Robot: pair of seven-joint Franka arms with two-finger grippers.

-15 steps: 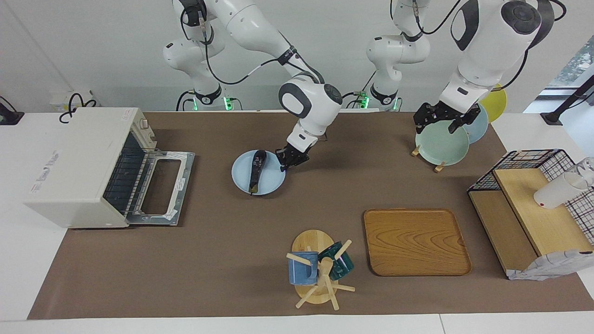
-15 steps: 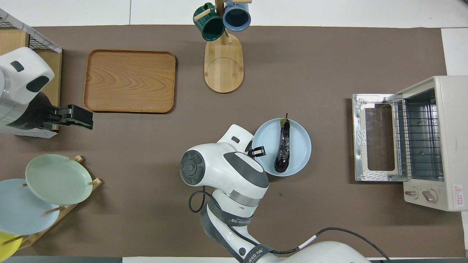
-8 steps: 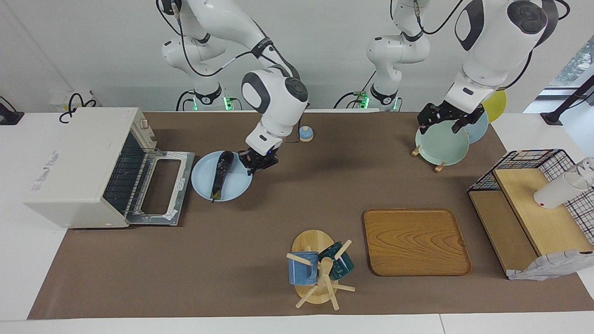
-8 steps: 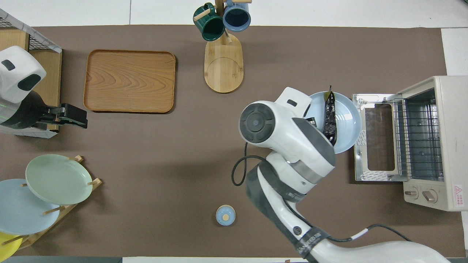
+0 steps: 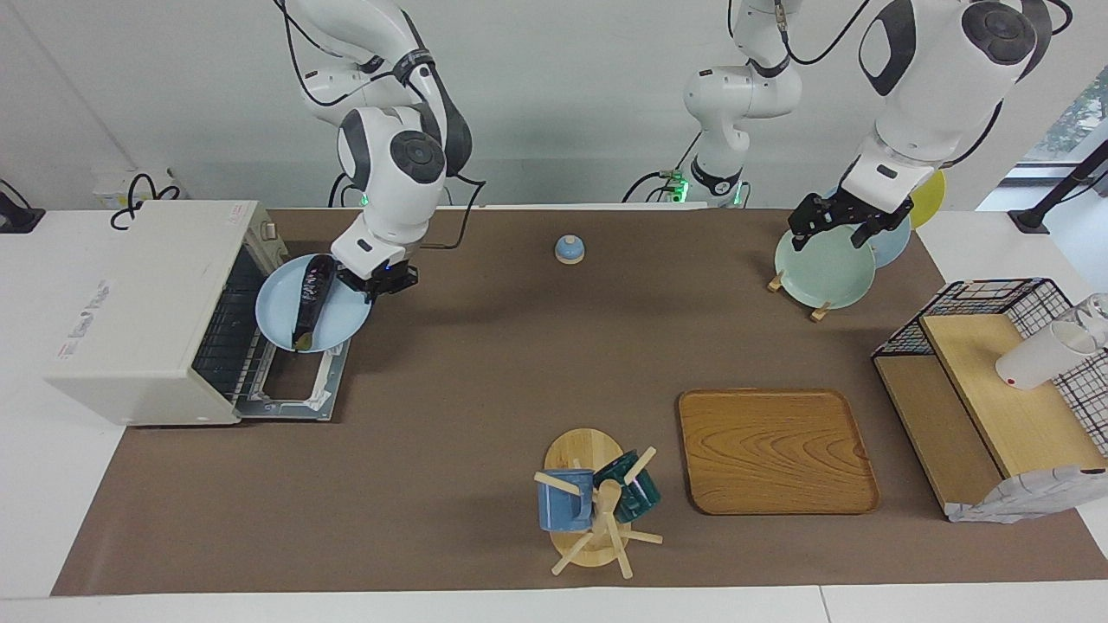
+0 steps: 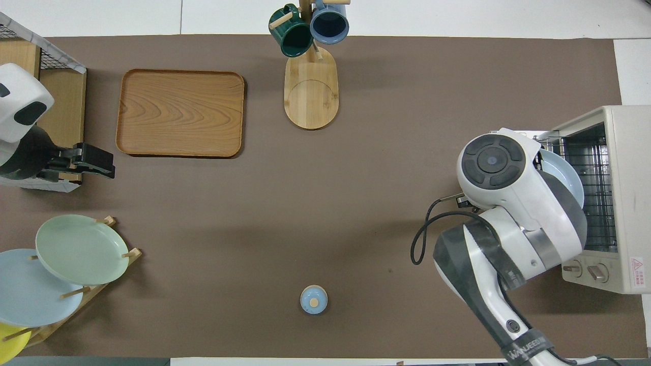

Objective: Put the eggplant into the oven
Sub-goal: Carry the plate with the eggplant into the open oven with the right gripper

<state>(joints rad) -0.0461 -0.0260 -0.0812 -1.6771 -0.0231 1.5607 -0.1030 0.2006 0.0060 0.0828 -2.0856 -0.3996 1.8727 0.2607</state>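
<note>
The dark purple eggplant (image 5: 312, 290) lies on a light blue plate (image 5: 346, 317). My right gripper (image 5: 378, 281) is shut on the plate's rim and holds it in the air, tilted, over the lowered door (image 5: 305, 400) of the cream-white oven (image 5: 147, 303), at the oven's mouth. In the overhead view the right arm hides the eggplant. Only an edge of the plate (image 6: 565, 175) shows there, in front of the oven (image 6: 625, 178) and its wire rack. My left gripper (image 5: 844, 227) is open and empty, waiting beside the plate rack.
A small blue lid (image 5: 570, 249) sits near the robots at mid-table. A mug tree (image 5: 593, 502) and a wooden tray (image 5: 775, 450) stand farther out. A rack with a green plate (image 5: 822, 272) and a wire shelf (image 5: 995, 389) are at the left arm's end.
My right gripper has carried the plate with the eggplant from mid-table toward the right arm's end, to over the oven's open door. The small blue lid has come into view. The left gripper has shifted slightly.
</note>
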